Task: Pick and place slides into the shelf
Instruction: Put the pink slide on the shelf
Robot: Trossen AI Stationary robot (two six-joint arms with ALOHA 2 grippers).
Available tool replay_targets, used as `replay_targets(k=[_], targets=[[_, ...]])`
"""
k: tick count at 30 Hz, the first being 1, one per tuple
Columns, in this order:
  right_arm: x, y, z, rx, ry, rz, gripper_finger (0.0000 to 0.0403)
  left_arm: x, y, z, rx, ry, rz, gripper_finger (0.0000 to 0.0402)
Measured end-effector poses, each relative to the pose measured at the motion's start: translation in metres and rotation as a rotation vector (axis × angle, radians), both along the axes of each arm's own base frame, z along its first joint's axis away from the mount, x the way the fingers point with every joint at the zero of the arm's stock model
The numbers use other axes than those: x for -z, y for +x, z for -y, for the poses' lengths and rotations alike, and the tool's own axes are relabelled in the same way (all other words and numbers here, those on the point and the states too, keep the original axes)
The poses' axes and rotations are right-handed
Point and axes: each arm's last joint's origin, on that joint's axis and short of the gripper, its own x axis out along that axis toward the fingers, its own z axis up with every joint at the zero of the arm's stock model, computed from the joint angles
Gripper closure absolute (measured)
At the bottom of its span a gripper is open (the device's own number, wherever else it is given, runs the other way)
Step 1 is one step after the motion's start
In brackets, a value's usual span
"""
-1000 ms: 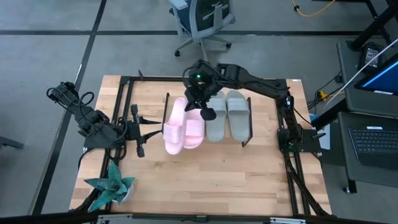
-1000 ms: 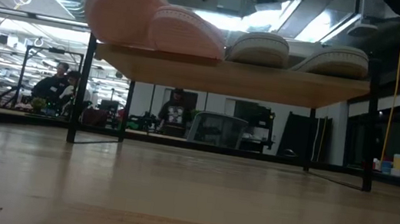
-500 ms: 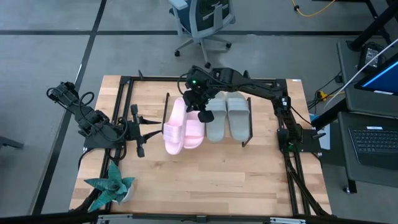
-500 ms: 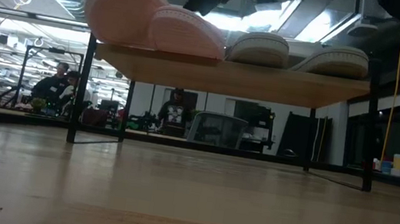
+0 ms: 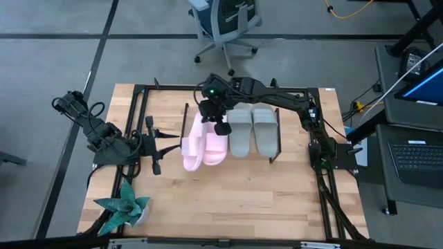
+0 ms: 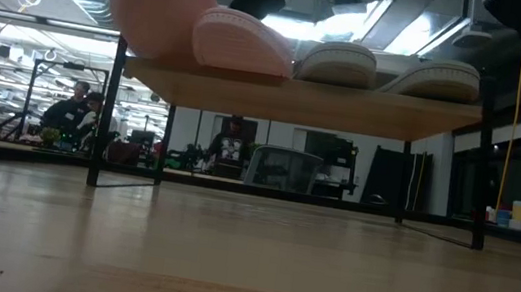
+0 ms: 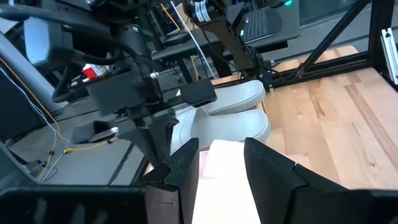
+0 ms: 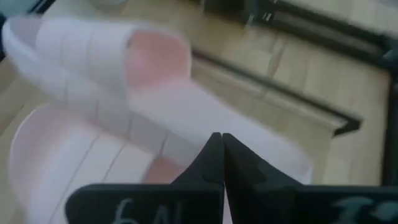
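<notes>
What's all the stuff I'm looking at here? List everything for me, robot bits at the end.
Pink slides: two, pale pink, left half of the shelf; the outer one is tilted and overhangs the front edge.
Grey-green slides: two, side by side on the right half of the shelf.
Shelf: one, light wood board on black end frames, mid-table.
Plant: one, teal, star-shaped, near left corner of the table.
Table: one, wood top, black frame.
Office chair: one, grey, on the floor beyond the table.
Laptop: one, dark, on a stand to the right.
People: a few, far off in the room.
Left end effector: open, waiting left of the shelf.
Right end effector: shut, over the pink slides.
</notes>
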Motion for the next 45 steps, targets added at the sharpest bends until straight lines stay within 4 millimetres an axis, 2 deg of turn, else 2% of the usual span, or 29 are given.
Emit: replay_targets(k=[24,30,37,45], targets=[[0.000,0.002,0.001,0.000,-0.001,0.016,0.0402,0.000,0.000,0.000,0.000,0.001,-0.002,0.0282],[-0.011,-0.007,0.001,0.005,-0.001,0.006,0.0402,0.000,0.000,0.000,0.000,0.002,-0.002,0.0282],[-0.037,-0.023,-0.002,0.015,-0.015,0.064,0.0402,0.000,0.000,0.000,0.000,0.011,-0.007,0.0282],[-0.047,-0.029,-0.002,0.041,-0.008,0.088,0.0402,0.001,0.003,-0.004,0.011,0.015,-0.022,0.0282]])
